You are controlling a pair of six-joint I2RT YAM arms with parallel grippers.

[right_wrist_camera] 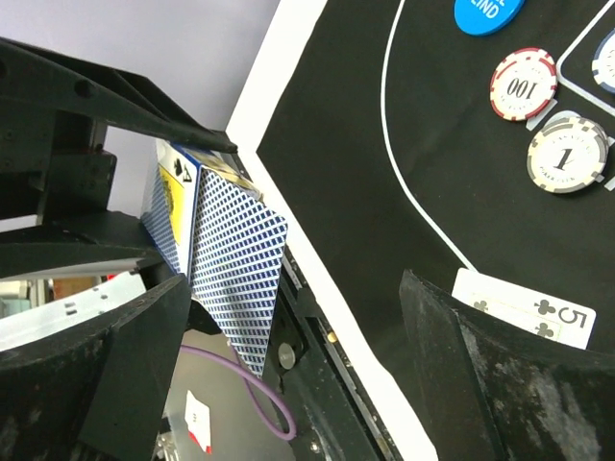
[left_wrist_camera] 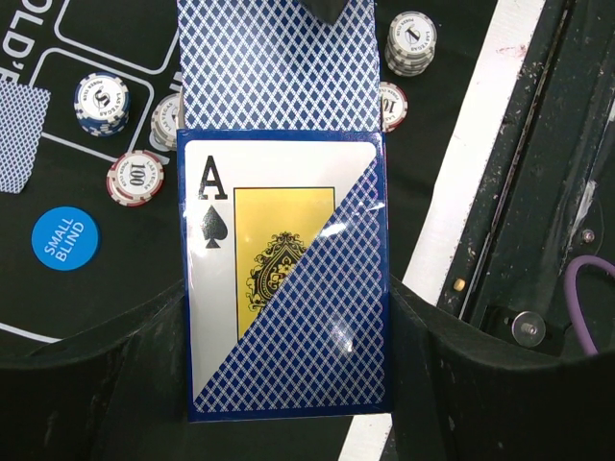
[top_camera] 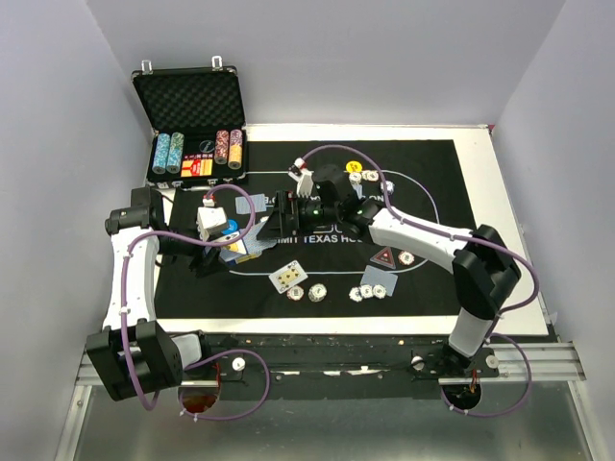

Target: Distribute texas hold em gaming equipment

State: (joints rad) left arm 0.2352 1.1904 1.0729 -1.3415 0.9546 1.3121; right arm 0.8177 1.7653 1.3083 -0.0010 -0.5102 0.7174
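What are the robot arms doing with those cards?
They are setting up a poker game. The left gripper is shut on a card box, and one card sticks out of its top. The right gripper is open close to that card, not gripping it. Chips, a blue button and other cards lie on the mat.

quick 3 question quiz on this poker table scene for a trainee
1. True or false: the left gripper is shut on the card pack.
2. What is printed on the blue button? A big blind, B small blind, C dealer.
3. Fill in: the face-up card near the open right gripper is the ___ of clubs.
Key: 1 true, 2 B, 3 five.
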